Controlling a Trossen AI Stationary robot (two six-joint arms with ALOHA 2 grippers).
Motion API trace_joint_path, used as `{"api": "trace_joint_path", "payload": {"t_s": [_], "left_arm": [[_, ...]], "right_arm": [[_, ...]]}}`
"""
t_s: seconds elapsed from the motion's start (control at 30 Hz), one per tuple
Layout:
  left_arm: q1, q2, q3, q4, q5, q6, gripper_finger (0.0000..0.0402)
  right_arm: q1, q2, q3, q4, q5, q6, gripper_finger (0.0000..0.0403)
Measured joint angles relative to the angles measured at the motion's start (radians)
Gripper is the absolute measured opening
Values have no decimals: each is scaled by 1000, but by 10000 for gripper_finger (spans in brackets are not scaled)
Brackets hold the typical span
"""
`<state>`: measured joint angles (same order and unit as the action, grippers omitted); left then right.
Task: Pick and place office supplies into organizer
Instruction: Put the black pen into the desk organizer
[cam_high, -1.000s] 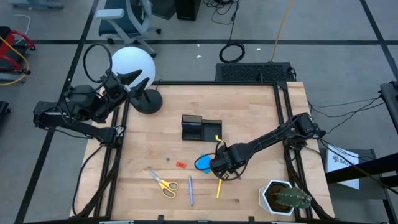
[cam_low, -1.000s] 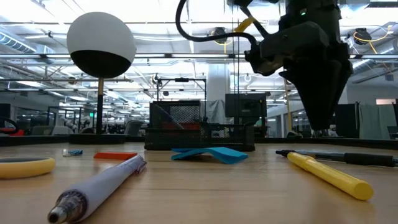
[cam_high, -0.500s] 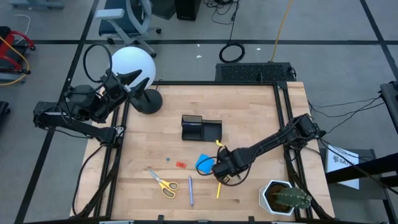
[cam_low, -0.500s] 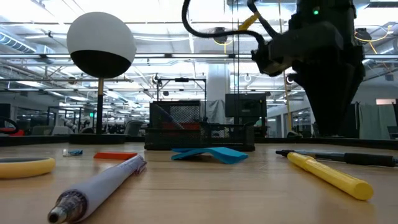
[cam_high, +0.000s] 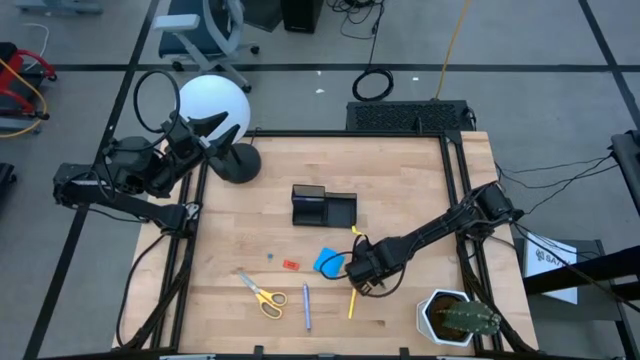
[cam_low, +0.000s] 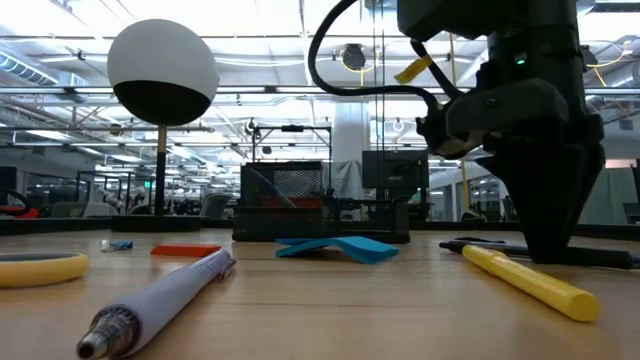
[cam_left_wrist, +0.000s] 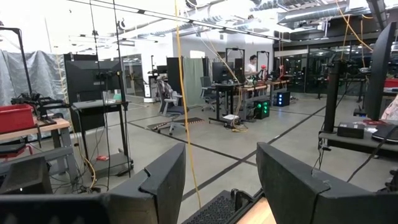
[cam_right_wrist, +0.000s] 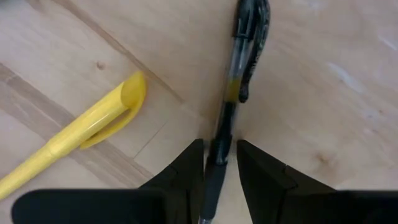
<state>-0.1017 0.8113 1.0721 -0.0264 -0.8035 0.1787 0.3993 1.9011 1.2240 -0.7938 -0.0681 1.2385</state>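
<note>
From above, the right tool (cam_high: 358, 280) is low over the tabletop (cam_high: 400, 190) beside the blue square pad (cam_high: 327, 262), hiding what lies under it. Its wrist view shows a black pen (cam_right_wrist: 233, 99) lying flat between the fingers (cam_right_wrist: 186, 168), which straddle it; whether they press it I cannot tell. A yellow pen (cam_right_wrist: 74, 140) lies just beside. The organizer (cam_high: 322, 207) stands mid-table. The left tool (cam_left_wrist: 217, 180) hangs open off the table's edge.

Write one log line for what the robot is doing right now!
right pincer: down on table, fingers either side of black pen, not closed | yellow pen: beside it | left pincer: open, waiting off the table's far-left corner
</note>
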Motion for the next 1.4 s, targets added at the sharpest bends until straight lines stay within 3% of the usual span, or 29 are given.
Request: {"api": "trace_joint_path", "payload": {"t_s": [0.4, 0.7, 1.17, 1.4], "left_arm": [[0, 0, 0, 0, 0, 0, 200], [0, 0, 0, 0, 0, 0, 200], [0, 0, 0, 0, 0, 0, 200], [0, 0, 0, 0, 0, 0, 200]], "right_arm": [[0, 3, -3, 1, -8, -48, 86], [0, 5, -5, -1, -13, -78, 17], [-7, -40, -11, 1, -15, -100, 18], [-25, -103, -9, 29, 43, -138, 18]]}}
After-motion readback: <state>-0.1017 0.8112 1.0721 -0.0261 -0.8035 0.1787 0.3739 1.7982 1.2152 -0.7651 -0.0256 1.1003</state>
